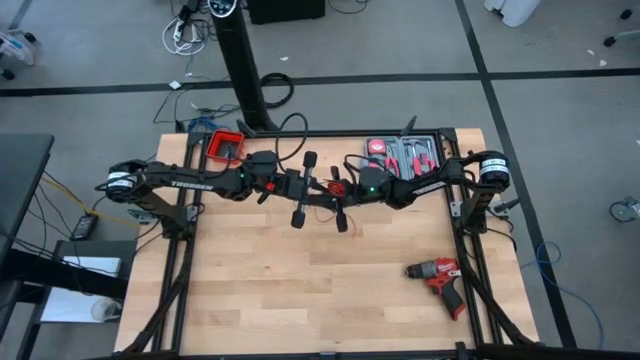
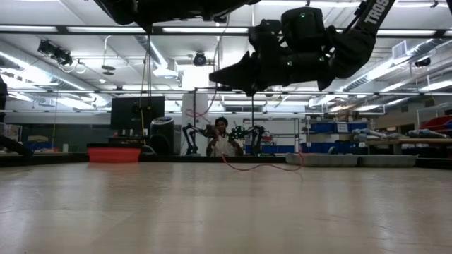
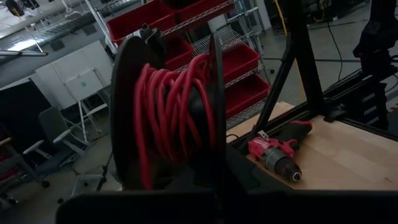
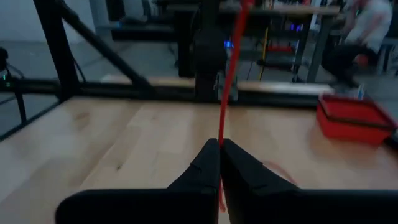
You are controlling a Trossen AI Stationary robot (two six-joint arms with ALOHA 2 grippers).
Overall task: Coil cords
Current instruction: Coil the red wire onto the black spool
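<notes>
The red cord [image 3: 177, 106] is wound in many turns on a black reel [image 3: 127, 112] with two round flanges, held up above the table's middle in front of my left gripper [image 1: 292, 188], which is shut. A free stretch of cord [image 4: 229, 74] runs from the reel to my right gripper [image 4: 219, 144], which points level toward the table's left and is shut on it. Beyond that gripper a slack loop of cord [image 2: 263, 168] hangs down to the table top. My left gripper carries the reel level in front of it, clear of the table, with the flanges on edge. Its own dark body hides the place where the fingers meet the reel. My right gripper pinches the single red strand [image 4: 219, 134] between its two fingertips [image 4: 208, 158], coming level from the table's right. The strand rises fairly straight from the tips toward the reel, and its other end hangs slack below.
A red drill [image 1: 440, 280] lies at the table's near right. A tray of red-handled tools [image 1: 405, 155] stands at the far right and a red bin [image 1: 227, 145] at the far left. A person [image 2: 222, 137] sits in the room beyond.
</notes>
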